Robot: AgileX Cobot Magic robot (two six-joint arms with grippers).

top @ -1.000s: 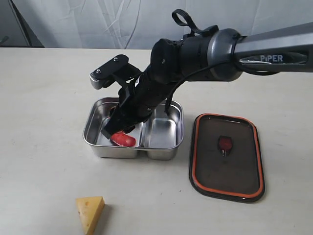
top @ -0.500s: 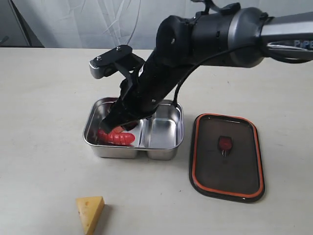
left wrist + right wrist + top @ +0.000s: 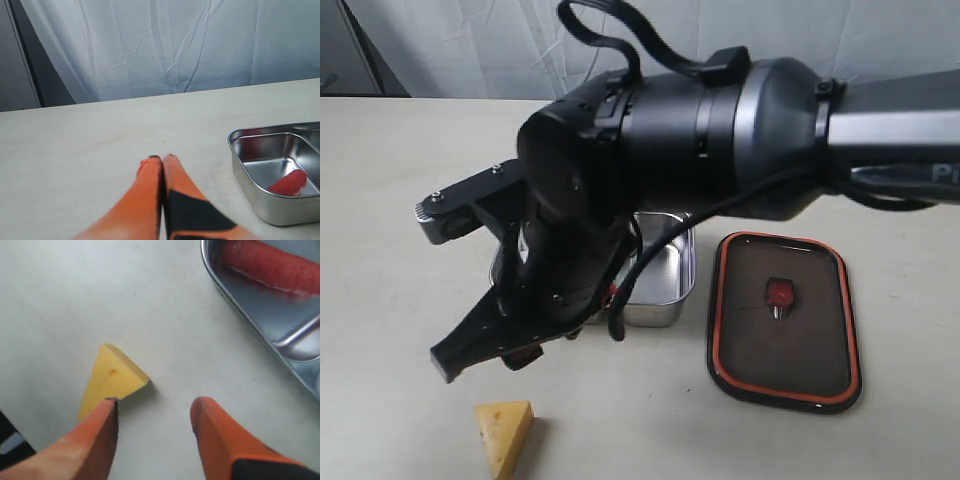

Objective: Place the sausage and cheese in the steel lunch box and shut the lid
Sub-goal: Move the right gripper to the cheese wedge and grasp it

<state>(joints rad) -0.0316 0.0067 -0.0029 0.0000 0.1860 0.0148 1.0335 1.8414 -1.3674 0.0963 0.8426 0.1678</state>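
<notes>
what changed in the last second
The right gripper let go of the sausage in the steel lunch box, then lifted out and swung toward the cheese with its jaws open. The cheese, the steel lunch box and the lid stayed where they were.

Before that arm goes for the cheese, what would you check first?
1. Sausage inside the steel lunch box: ok, it lies in one compartment.
2. Right gripper open and empty: ok.
3. Cheese centred between its fingers: not ok, it sits by one fingertip.
4. Cheese free to grasp: ok, it lies on the table with nothing on top.
5. Left gripper out of the way: ok, shut, over the table beside the box.
6. Lid off the box: ok, flat on the table next to it.
</notes>
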